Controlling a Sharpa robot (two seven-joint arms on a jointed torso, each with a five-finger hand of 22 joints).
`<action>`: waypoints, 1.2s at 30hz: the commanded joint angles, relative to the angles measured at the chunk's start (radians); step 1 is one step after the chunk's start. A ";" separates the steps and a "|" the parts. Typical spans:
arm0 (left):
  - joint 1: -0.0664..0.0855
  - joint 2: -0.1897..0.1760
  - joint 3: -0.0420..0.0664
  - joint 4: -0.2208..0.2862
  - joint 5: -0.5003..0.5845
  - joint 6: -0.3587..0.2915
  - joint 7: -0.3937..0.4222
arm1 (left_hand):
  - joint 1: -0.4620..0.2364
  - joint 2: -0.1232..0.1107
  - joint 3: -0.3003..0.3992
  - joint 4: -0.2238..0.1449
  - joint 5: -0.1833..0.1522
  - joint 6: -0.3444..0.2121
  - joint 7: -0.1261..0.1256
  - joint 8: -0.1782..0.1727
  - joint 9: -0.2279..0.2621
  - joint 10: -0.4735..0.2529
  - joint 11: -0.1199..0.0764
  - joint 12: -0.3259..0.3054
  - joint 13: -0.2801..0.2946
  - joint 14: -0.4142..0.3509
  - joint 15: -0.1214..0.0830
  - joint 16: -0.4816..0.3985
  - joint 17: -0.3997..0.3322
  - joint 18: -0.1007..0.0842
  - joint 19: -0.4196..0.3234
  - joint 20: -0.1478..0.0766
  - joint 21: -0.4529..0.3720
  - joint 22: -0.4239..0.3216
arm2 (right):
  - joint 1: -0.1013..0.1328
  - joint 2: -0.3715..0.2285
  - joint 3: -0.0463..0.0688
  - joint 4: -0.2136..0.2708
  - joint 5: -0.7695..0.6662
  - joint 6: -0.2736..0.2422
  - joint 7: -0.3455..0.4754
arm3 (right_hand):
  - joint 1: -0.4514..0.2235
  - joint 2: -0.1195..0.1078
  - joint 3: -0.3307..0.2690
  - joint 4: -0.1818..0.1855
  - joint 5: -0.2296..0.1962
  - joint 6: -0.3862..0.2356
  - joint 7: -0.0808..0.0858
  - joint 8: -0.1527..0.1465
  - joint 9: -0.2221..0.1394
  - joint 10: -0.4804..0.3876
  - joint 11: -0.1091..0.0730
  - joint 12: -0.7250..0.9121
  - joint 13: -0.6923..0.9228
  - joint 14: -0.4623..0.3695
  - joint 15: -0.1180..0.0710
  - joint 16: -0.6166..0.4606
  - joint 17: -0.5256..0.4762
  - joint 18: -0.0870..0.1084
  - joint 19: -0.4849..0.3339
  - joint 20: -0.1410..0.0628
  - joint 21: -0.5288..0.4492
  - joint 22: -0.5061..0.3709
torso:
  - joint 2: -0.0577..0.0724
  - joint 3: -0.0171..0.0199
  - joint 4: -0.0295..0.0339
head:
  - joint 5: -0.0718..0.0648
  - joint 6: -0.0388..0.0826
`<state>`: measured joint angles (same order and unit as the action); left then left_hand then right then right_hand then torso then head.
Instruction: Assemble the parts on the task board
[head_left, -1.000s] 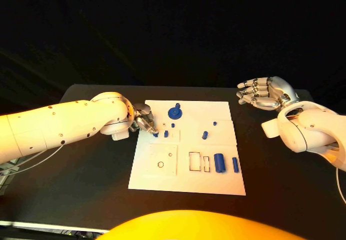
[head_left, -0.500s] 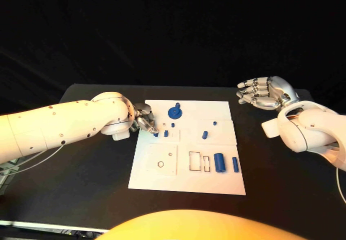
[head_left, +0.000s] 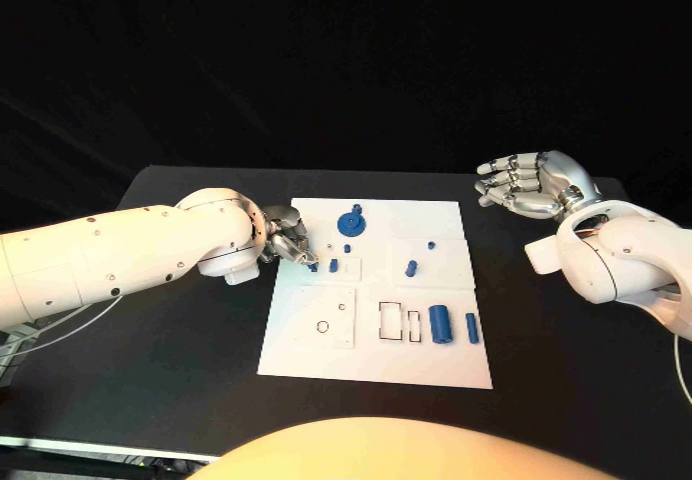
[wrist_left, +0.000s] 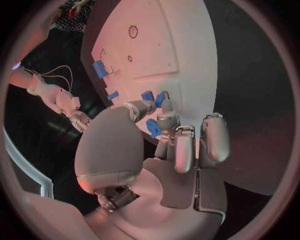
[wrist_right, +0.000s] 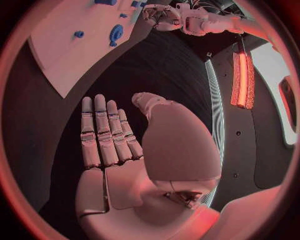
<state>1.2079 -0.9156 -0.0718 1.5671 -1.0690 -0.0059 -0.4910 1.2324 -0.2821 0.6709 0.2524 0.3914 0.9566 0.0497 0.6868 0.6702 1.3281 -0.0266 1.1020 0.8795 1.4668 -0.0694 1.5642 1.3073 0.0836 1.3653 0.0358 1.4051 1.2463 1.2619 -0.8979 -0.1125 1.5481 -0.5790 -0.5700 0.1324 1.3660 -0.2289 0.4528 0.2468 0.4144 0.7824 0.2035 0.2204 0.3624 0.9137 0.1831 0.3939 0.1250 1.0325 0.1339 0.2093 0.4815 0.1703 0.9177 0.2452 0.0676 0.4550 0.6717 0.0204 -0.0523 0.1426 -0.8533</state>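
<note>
Head view: task board lies mid-table. Left hand sits at the board's left edge, fingers curled over it; left wrist view shows a small blue part pinched at the fingertips, other blue parts lying on the board beyond. Right hand hovers well off the board's far right corner, fingers loosely curled and close together, holding nothing. Blue knob stands near the board's far edge.
</note>
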 joint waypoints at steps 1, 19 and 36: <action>-0.004 -0.003 0.000 0.008 -0.001 -0.050 0.002 | -0.001 -0.003 0.209 -0.206 0.007 0.009 -0.001 0.000 -0.001 0.009 -0.001 0.003 0.001 0.098 -0.009 -0.004 0.245 -0.011 0.005 -0.001 0.006 0.000 | -0.001 0.000 0.000 -0.001 -0.002 0.008 0.008 | -0.009 0.000 -0.001 -0.004 0.005 -0.006 0.049 0.006 -0.002 -0.005 0.001 0.001 -0.002 -0.004 -0.001 -0.004 -0.001 0.010 -0.005 -0.001 -0.004 -0.002 | 0.000 0.0001 0.0001 | 0.001 -0.002; -0.035 -0.001 0.000 0.013 -0.021 -0.079 0.005 | -0.001 -0.003 0.210 -0.207 0.007 0.009 -0.001 0.000 -0.001 0.009 -0.002 0.003 0.001 0.098 -0.010 -0.005 0.243 -0.010 0.005 -0.001 0.006 0.000 | -0.005 -0.001 0.000 -0.002 -0.002 0.010 0.008 | -0.009 0.000 -0.001 -0.004 0.005 -0.006 0.049 0.006 -0.002 -0.005 0.001 0.001 -0.002 -0.004 -0.001 -0.004 -0.001 0.010 -0.005 -0.001 -0.004 -0.002 | 0.000 -0.0001 -0.0020 | 0.001 -0.006; -0.036 -0.007 0.007 0.028 -0.047 -0.083 0.017 | -0.004 -0.005 0.215 -0.210 0.011 0.012 -0.003 -0.002 -0.001 0.011 -0.003 0.003 0.004 0.098 -0.011 -0.006 0.242 -0.010 0.005 -0.002 0.007 0.000 | -0.006 -0.002 0.000 -0.003 -0.002 0.011 0.009 | -0.009 0.000 -0.001 -0.004 0.005 -0.006 0.049 0.006 -0.002 -0.005 0.001 0.001 -0.002 -0.004 -0.001 -0.004 -0.001 0.010 -0.005 -0.001 -0.004 -0.002 | 0.000 -0.0011 -0.0016 | -0.002 -0.008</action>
<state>1.1726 -0.9212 -0.0654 1.5904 -1.1019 -0.0873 -0.4871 1.2319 -0.2826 0.6708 0.2523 0.3950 0.9621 0.0486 0.6841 0.6687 1.3319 -0.0297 1.1028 0.8804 1.4652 -0.0750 1.5642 1.3073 0.0836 1.3650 0.0357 1.4087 1.2459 1.2561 -0.8994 -0.1125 1.5454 -0.5790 -0.5691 0.1328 1.3660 -0.2289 0.4528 0.2468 0.4144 0.7824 0.2035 0.2204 0.3617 0.9137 0.1831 0.3939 0.1240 1.0325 0.1339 0.2093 0.4817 0.1703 0.9177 0.2452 0.0676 0.4536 0.6722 0.0197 -0.0542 0.1411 -0.8606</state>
